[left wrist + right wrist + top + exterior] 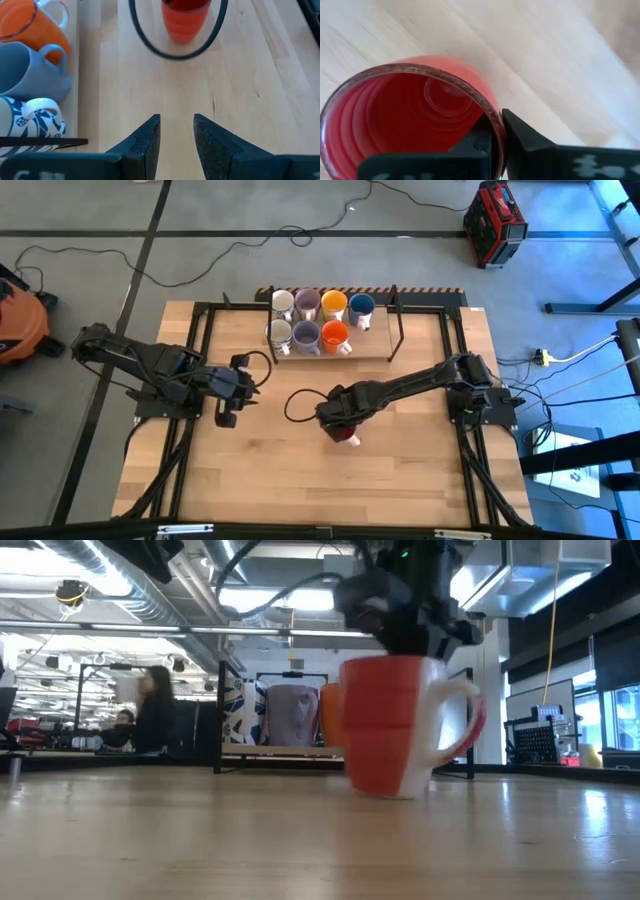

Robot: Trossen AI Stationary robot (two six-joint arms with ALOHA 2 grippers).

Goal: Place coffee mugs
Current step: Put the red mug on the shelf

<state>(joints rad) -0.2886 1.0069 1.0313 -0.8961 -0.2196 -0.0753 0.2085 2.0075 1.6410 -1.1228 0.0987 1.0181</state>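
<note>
The red ceramic mug with a white handle (405,725) is held upright just above the pale wooden tabletop (400,470), on the near side of the table, well apart from the tray. The right gripper (497,135) holds it from above, its two dark fingers pinched together on the rim, one inside the wall and one outside; that rim grip looks chosen so the mug can be lifted straight and kept level. To the mug's left, the left gripper (176,132) waits above bare wood, its fingers a little apart and holding nothing, pointing toward the mug. Beyond the mug, at the far edge, the flat wooden tray (375,350) carries seven mugs in two rows: cream, lavender, orange and blue behind, cream, lavender and orange in front. The gap beside the front orange mug (335,335) seems the place left for the red one.
</note>
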